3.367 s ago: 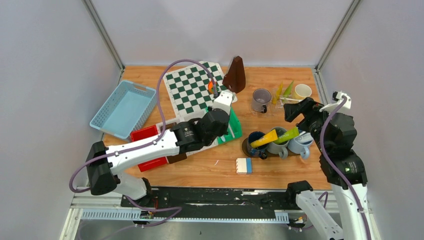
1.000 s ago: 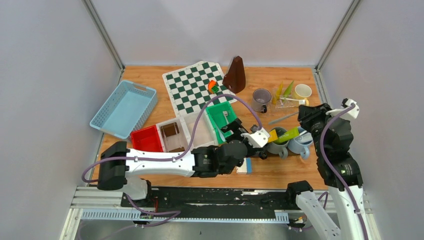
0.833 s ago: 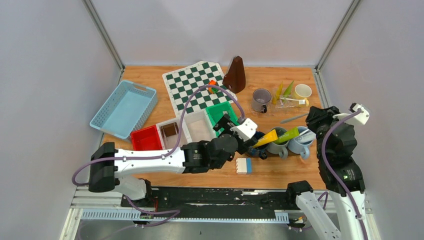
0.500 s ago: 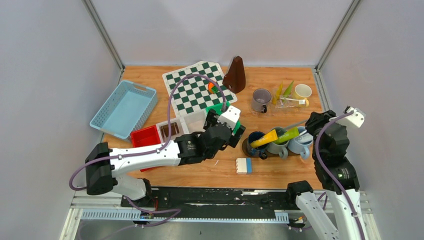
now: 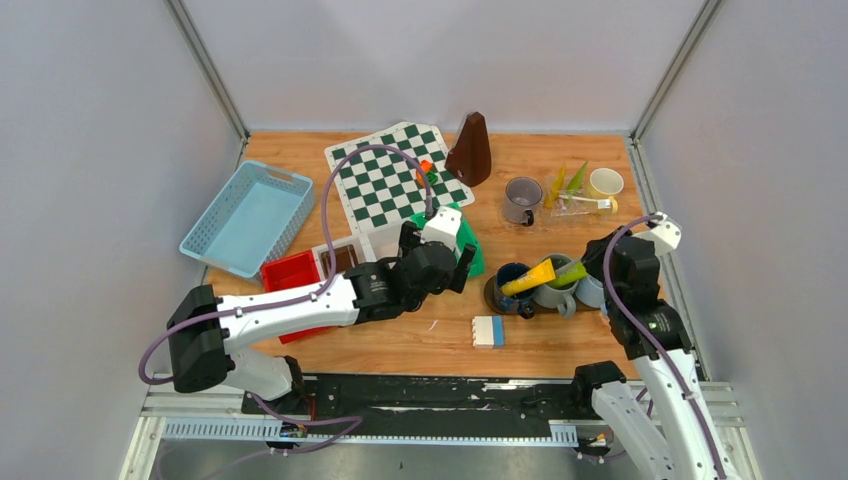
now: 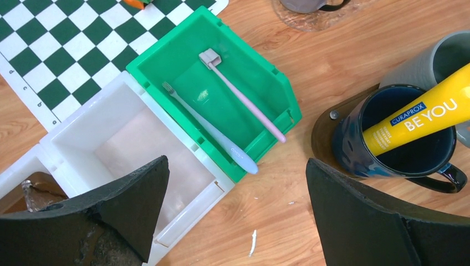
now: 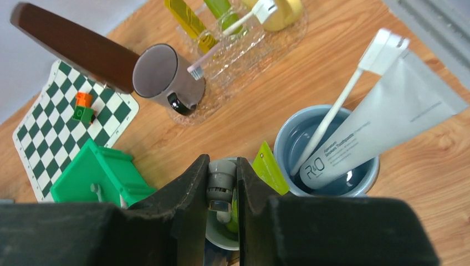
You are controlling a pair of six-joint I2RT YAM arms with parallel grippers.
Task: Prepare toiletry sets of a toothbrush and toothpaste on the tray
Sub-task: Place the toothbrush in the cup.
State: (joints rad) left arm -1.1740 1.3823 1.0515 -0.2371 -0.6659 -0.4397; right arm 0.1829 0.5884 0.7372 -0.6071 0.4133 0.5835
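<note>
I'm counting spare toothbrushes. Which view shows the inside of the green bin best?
Left wrist: it looks straight down into the green bin, where two toothbrushes lie in plain sight. Top external shows only a sliver of the bin beside the left arm. Right wrist shows its outer wall, with the contents mostly hidden.

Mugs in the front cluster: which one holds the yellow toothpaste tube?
The dark blue mug, leftmost of the three, on the brown coaster. The grey-green mug holds a green tube; the light blue mug, a pale grey tube.
</note>
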